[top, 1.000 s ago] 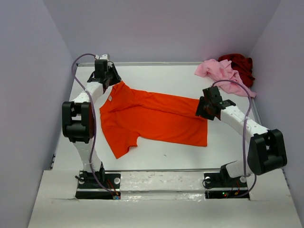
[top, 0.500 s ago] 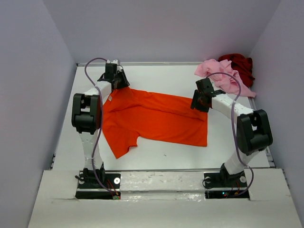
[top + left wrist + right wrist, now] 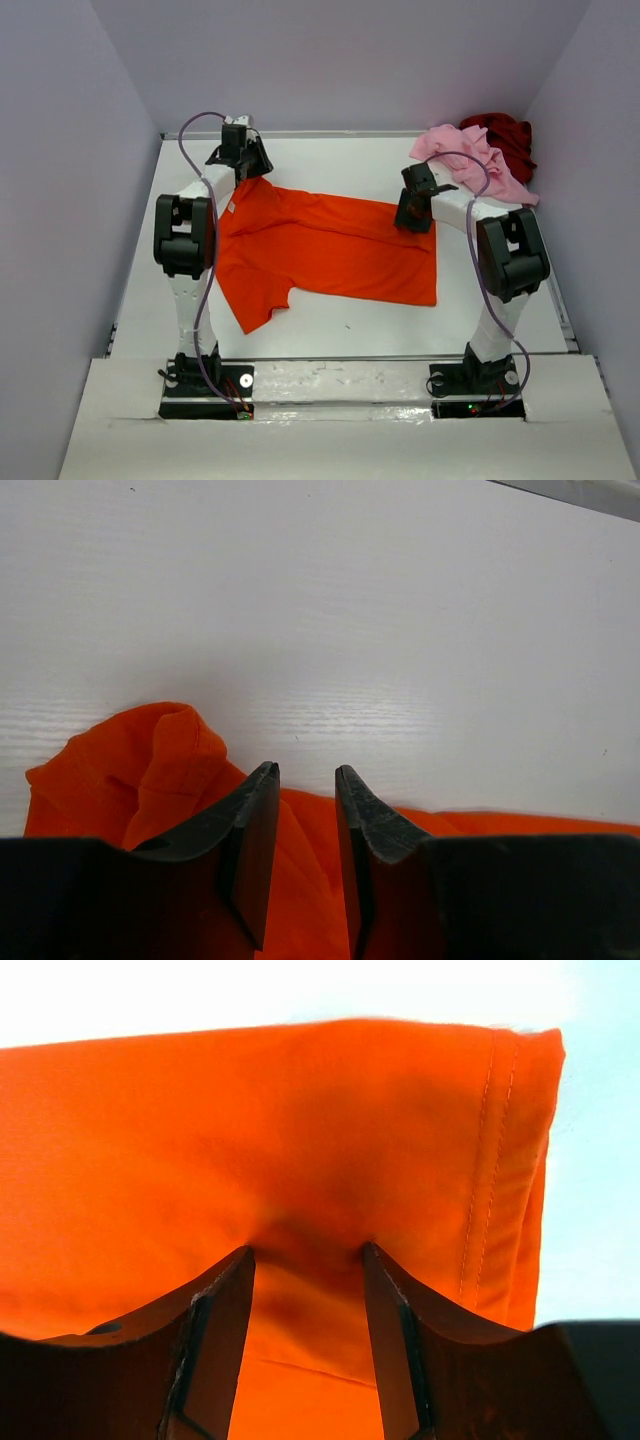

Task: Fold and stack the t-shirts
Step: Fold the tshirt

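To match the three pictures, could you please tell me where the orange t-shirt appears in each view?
Top external: orange t-shirt spread across the middle of the table.
Left wrist: bunched at lower left, under and between the end effector fingers.
Right wrist: fills most of the frame, its stitched hem at right.
Shared landmark: the white table beside the cloth.

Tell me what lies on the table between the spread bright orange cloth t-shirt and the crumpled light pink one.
White table, with the right gripper over it, separates the orange t-shirt from the pink t-shirt, seen in the top external view.
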